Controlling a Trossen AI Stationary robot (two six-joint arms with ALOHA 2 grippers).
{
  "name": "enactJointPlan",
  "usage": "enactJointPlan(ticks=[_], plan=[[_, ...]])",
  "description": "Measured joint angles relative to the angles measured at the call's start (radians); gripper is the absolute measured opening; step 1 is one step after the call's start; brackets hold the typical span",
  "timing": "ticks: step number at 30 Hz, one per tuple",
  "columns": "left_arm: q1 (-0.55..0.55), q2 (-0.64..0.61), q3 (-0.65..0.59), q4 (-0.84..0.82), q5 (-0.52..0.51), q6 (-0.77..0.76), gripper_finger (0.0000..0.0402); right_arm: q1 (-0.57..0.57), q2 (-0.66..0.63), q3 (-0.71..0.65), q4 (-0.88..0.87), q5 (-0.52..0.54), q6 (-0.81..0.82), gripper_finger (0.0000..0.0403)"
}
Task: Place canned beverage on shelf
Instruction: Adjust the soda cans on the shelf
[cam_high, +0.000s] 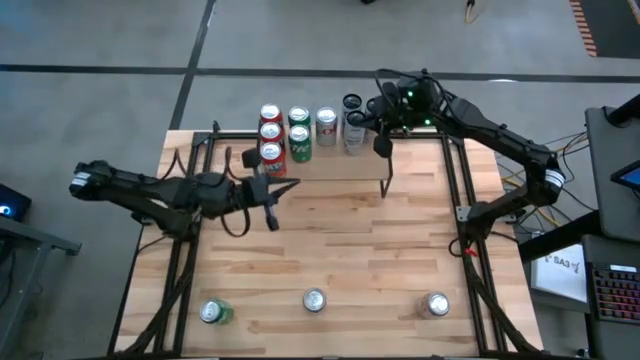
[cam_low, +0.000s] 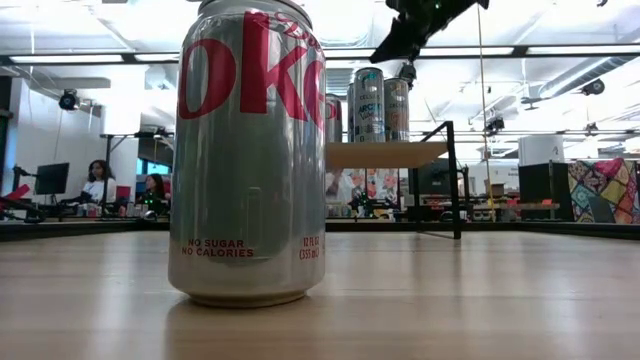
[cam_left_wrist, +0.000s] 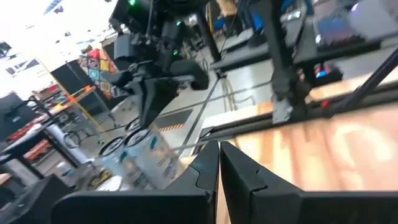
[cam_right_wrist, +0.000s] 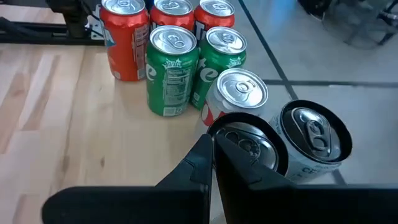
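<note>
From above, a good batch of cans (cam_high: 298, 134) is already parked on the shelf (cam_high: 330, 165), right under and beside the right gripper (cam_high: 382, 146), whose fingers are pressed together on nothing, while three cans (cam_high: 314, 300) are left along the table (cam_high: 330, 250) edge, well away from the left gripper (cam_high: 270, 215), also pinched shut and empty. At table height, a Diet Coke can (cam_low: 248, 150) is seen waiting up close, with an office-like room and seated people behind. In the right wrist view, red and green cans (cam_right_wrist: 168, 68) are packed just beyond the closed fingers (cam_right_wrist: 208, 168).
</note>
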Motion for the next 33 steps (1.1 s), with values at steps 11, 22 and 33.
enactJointPlan(ticks=[11,22,33], plan=[[0.149,0.0,-0.001,-0.037,0.105,0.032,0.0,0.001,-0.026,-0.124,0.168,-0.017,0.021,0.0009],[0.15,0.0,-0.001,-0.014,0.106,-0.027,0.0,0.001,-0.06,-0.123,0.171,-0.015,0.043,0.0009],[0.149,0.0,-0.001,-0.012,0.105,-0.052,0.0,0.002,-0.062,-0.145,0.174,0.053,0.029,0.0009]])
